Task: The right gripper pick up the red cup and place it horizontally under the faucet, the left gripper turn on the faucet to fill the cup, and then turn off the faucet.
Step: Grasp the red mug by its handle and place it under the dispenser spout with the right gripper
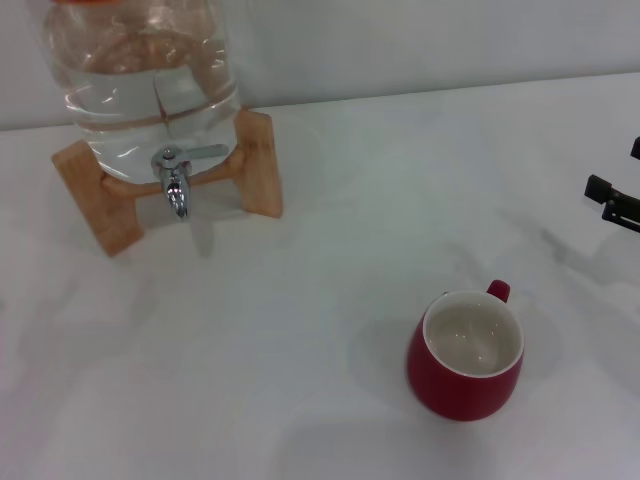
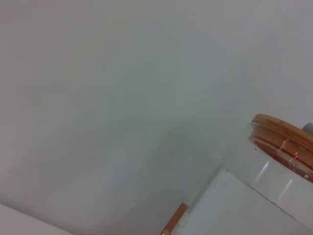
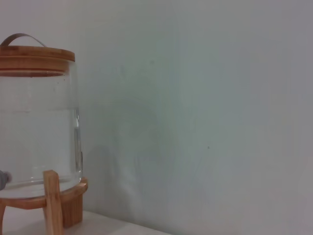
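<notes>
Standing untouched well apart from the faucet (image 1: 176, 190), the cup (image 1: 465, 355) awaits the right gripper (image 1: 612, 200), fingers open.

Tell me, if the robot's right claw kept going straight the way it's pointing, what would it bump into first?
Probably nothing soon. The right gripper sits at the table's right edge, pointing left across bare white table. The red cup sits nearer the robot, off that line. Far along stands the wooden stand, though depth is hard to judge.
</notes>
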{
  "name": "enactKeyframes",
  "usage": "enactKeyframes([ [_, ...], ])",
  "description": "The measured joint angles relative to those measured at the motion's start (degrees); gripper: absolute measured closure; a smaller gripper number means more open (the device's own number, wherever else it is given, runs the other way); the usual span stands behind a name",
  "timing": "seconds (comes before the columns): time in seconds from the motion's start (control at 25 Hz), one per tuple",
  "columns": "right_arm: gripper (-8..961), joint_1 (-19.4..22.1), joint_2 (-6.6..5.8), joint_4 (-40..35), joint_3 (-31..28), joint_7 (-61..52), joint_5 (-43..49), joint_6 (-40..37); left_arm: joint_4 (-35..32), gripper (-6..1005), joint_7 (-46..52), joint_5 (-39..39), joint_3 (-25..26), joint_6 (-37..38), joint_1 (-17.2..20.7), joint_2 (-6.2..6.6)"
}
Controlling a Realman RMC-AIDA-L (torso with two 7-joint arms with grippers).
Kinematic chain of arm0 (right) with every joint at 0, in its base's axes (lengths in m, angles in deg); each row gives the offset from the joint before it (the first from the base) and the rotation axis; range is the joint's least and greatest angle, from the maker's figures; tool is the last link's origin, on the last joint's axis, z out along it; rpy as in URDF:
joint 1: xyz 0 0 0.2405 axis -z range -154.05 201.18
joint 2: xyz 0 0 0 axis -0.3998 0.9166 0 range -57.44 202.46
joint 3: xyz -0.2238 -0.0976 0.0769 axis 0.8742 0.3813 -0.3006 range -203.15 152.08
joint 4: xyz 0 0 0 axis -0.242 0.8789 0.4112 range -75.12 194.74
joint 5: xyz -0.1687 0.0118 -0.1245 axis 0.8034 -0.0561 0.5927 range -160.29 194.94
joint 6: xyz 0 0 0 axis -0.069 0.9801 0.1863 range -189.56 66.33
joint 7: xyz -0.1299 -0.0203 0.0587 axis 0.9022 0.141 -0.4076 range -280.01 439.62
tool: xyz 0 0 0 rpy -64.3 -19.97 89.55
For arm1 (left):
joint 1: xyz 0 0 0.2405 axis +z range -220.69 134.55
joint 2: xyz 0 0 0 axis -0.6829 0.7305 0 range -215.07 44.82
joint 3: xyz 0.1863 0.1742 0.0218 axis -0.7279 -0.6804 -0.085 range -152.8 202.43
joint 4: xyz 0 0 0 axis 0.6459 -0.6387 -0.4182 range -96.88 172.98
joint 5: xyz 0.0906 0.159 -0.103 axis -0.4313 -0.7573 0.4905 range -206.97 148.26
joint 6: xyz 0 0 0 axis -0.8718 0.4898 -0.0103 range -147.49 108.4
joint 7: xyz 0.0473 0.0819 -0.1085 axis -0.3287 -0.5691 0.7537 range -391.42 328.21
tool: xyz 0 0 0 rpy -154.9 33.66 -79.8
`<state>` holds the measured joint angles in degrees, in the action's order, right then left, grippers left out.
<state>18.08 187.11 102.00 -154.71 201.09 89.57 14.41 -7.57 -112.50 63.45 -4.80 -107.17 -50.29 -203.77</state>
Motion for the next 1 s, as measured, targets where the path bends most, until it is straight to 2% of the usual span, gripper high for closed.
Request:
enactKeyframes([
  [1.0,99,-0.4,0.0,-0.2,0.0,0.2,-0.3,-0.3,0.0,196,0.1,0.0,0.0,0.4,-0.8,0.26],
])
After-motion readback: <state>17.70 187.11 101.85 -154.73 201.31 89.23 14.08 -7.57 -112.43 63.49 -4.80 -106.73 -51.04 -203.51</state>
